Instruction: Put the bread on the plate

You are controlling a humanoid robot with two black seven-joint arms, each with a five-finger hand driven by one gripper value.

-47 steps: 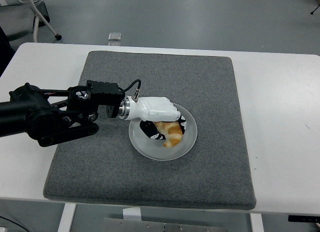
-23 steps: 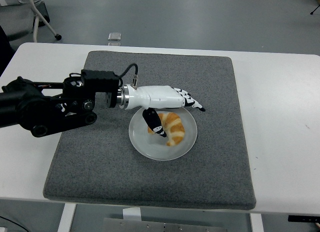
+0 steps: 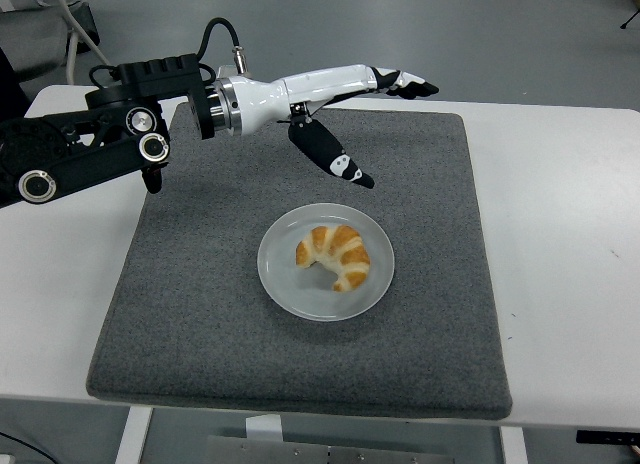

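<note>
One arm alone shows over the table, the left one, coming in from the left edge and reaching across the far part of the grey mat (image 3: pixel 200 314). At its end the left hand (image 3: pixel 335 109) hangs well above the mat, beyond the plate and clear of everything. Its fingers (image 3: pixel 405 83) are stretched out almost straight toward the right, and the black-tipped thumb (image 3: pixel 335 156) angles down and away from them; nothing is held. Nearer, about the middle of the mat, sits the round pale plate (image 3: pixel 283 282). The bread (image 3: pixel 336 256), a golden croissant, lies on the plate, slightly right of its centre, wholly inside the rim and resting flat. No right arm is in view.

Judged from how things lie, the placing itself looks done: the croissant is on the plate and the hand has no contact with it. What seems left, at most, is for the arm to clear the table.
</note>
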